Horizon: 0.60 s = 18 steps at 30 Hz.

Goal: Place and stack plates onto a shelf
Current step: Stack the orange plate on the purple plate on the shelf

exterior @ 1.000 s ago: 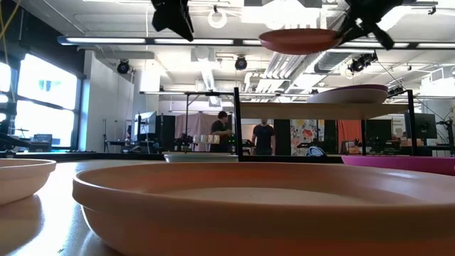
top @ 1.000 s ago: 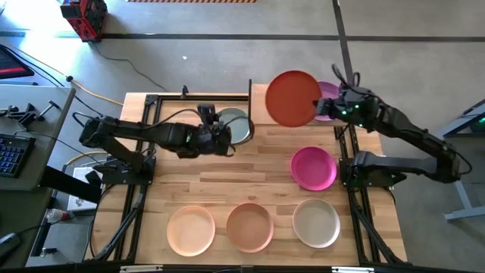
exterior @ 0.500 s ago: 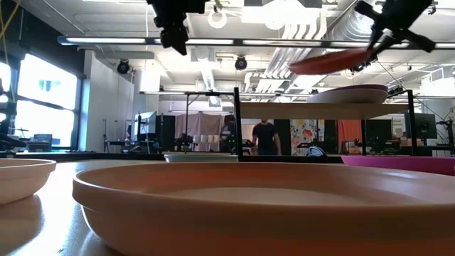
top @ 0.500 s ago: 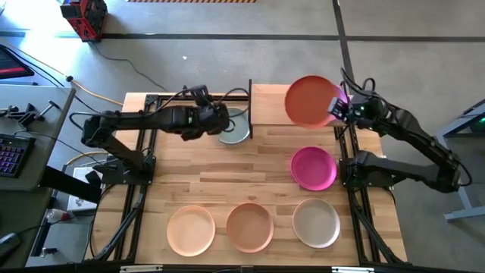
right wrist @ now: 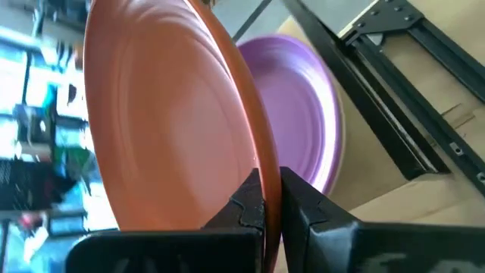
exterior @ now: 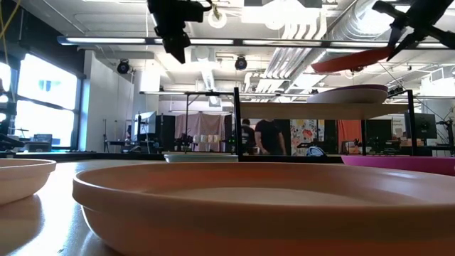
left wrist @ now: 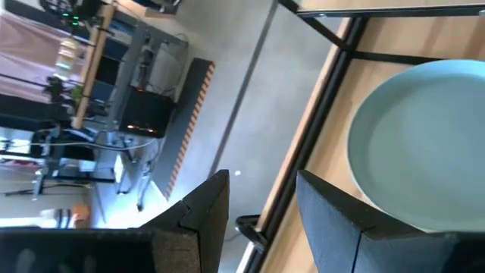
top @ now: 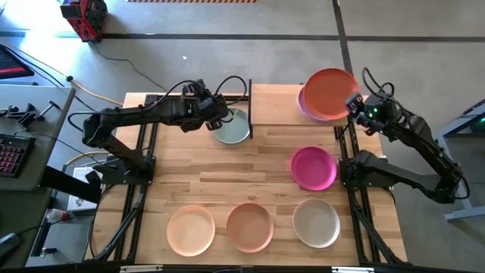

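A rust orange plate (top: 330,92) hangs tilted over a purple plate (top: 305,107) that lies on the shelf (top: 274,103) at the table's far right. My right gripper (top: 353,103) is shut on the orange plate. The low view shows the orange plate (exterior: 352,60) above the purple plate (exterior: 348,94). My left gripper (top: 214,116) stands open and empty above the table, just left of a pale blue-green plate (top: 235,129) that lies flat on the tabletop beside the shelf. My right gripper pinches the orange plate's rim (right wrist: 265,171) between its two fingers, one on the plate's upper face and one on its underside. The fingers come from the table's right side, slanting downward. The plate is lifted clear and tilted, above the purple plate.
A magenta plate (top: 314,167) lies right of the table's middle. Along the near edge lie a peach plate (top: 191,230), a terracotta plate (top: 249,226) and a beige-grey plate (top: 316,222). The shelf's black posts (top: 250,106) stand next to the blue-green plate. People stand in the room behind.
My right gripper has carried the orange plate toward the table's right edge, over the purple plate, and the plate has tipped from level to tilted. My left gripper has swung toward the table's far edge, along the blue-green plate's left side, and stayed open.
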Tool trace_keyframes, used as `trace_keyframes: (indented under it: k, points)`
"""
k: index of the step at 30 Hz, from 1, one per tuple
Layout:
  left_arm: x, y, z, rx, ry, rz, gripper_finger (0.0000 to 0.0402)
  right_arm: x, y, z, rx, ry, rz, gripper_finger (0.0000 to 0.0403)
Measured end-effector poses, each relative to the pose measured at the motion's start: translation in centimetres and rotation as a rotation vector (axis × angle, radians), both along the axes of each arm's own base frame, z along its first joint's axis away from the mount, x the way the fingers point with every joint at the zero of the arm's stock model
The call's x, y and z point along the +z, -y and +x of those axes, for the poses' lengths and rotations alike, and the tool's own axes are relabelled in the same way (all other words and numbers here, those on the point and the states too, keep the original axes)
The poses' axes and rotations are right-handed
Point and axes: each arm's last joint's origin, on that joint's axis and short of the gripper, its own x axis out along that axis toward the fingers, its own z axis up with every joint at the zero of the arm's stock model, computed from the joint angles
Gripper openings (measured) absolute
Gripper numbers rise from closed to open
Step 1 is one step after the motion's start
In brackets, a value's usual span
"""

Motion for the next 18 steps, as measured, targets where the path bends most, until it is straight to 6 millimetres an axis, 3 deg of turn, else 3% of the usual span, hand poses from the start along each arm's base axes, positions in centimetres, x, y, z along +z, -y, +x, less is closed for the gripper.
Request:
trace_keyframes:
  k: [18]
  points:
    - [-0.3,-1.2,-0.2,-0.035,0.028,-0.117,0.0145,-1.0,1.9,2.1,-0.16,0.075,0.167,0.0]
